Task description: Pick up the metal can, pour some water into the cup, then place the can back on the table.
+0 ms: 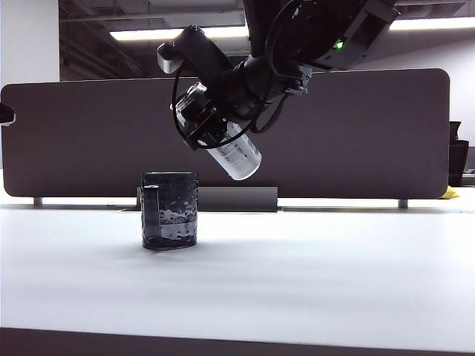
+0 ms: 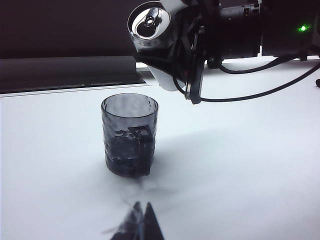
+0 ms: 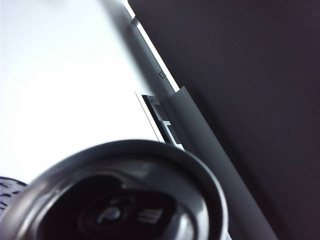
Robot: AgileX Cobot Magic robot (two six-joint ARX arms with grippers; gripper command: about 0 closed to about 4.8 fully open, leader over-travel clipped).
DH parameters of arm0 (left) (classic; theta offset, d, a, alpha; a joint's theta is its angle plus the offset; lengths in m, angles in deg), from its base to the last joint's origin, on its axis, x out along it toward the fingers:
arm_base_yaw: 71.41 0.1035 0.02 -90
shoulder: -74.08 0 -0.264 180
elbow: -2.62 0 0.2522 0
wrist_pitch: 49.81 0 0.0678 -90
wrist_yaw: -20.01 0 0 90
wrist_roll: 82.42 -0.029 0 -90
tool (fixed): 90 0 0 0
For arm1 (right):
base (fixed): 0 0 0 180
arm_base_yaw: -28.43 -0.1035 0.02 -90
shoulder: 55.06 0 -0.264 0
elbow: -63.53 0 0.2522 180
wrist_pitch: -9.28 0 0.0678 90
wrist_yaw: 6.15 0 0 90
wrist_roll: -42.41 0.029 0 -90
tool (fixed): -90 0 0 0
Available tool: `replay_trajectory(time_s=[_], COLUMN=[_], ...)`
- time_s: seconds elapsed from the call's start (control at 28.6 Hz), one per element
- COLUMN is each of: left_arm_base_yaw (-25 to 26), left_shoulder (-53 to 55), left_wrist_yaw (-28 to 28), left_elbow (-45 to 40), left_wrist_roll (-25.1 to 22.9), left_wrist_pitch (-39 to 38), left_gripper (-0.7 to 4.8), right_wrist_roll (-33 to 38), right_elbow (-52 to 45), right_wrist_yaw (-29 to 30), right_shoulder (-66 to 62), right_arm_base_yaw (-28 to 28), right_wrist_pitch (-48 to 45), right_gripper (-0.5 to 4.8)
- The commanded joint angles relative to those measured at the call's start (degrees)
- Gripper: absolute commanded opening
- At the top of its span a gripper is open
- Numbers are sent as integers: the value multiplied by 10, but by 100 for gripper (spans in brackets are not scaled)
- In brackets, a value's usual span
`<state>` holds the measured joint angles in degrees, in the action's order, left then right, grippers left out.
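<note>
1. We see the right gripper [image 1: 211, 122] in the upper middle of the exterior frame, fingers clamped on the can [image 1: 236, 154], which hangs tilted, its top toward the upper left.
2. The cup [image 1: 170, 210] stands on the table [image 1: 312, 282] at lower left of centre, below and left of the can, not touching it.
3. Risk: we judge the can mouth [image 2: 149, 21] may not sit squarely over the cup rim [image 2: 129, 101]; tipping further here could spill water onto the table.
4. Risk: a steep tilt could let the can slip in the grip.
5. The left gripper [image 2: 136, 226] shows only as a blurred tip at the bottom of its view; it is shut and empty.
6. Room: the table lies open right of the cup for setting down; the divider [image 1: 371, 133] bounds the back.
</note>
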<state>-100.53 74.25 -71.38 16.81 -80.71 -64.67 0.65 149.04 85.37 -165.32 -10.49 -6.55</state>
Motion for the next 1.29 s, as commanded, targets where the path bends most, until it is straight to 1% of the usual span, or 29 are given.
replay_trajectory(time_s=[0.03,0.42,0.7,1.29], left_arm_base_yaw=[0,5,42,43], left_shoulder=[1,1,1,1], left_wrist_yaw=[-1,-1,0,1], left_elbow=[1,1,1,1], left_wrist_roll=[-2,-2,-2,-2], left_wrist_pitch=[7,7,7,7], left_gripper=[-5,-5,-5,-5], right_wrist_roll=[-21,-82,-121,-186], right_elbow=[4,4,4,10], right_wrist_yaw=[-1,-1,-4,-8], right_shoulder=[5,5,5,5], right_arm_base_yaw=[-2,-5,-9,-12], right_wrist_pitch=[-14,12,11,11], right_gripper=[211,211,211,211])
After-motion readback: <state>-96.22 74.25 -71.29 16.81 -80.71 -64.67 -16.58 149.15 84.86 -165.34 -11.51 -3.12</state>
